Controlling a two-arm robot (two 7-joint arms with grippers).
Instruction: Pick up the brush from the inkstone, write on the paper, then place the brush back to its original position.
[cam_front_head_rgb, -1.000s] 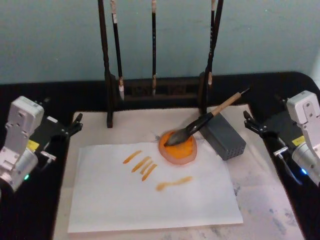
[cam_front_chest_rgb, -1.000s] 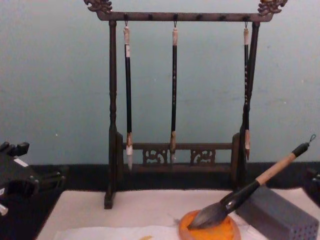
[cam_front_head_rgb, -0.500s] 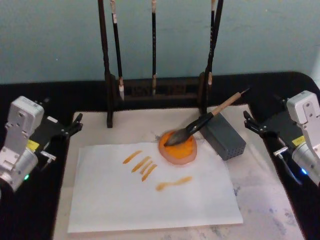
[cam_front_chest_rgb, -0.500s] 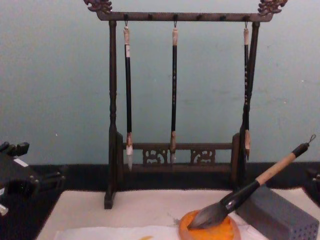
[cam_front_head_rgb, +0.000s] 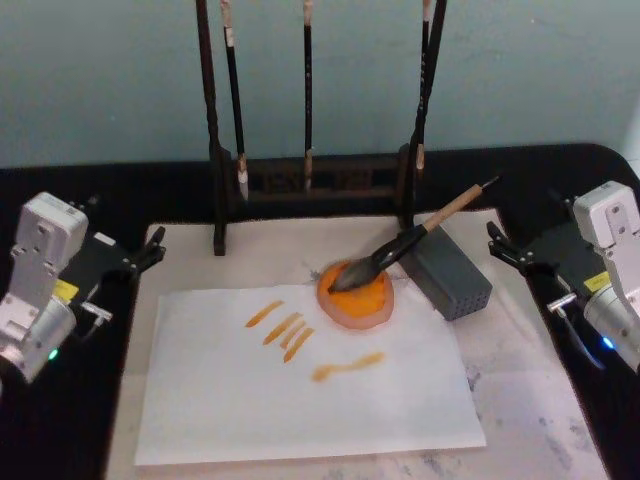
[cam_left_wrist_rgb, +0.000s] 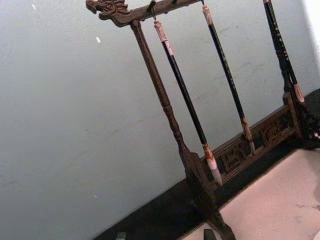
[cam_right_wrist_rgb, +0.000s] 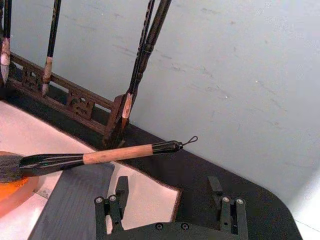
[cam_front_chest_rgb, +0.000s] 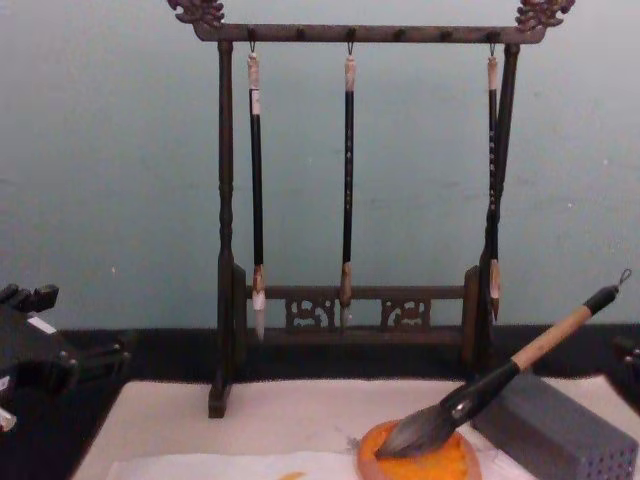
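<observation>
Out at either side my left gripper (cam_front_head_rgb: 152, 248) and right gripper (cam_right_wrist_rgb: 168, 185) sit parked, jaws spread and empty, while the brush (cam_front_head_rgb: 405, 245) rests bristles-down in the inkstone (cam_front_head_rgb: 350, 318), handle on the grey block (cam_front_head_rgb: 450, 275), so I judge pickup comes next, needing my right jaws around that handle.

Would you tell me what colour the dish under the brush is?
The dish is orange, paler at the rim; clearest in head view.

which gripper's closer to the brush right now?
Right. The right gripper sits off the handle end of the brush, beyond the grey block. The left gripper is far across the paper, at the left edge of the mat.
</observation>
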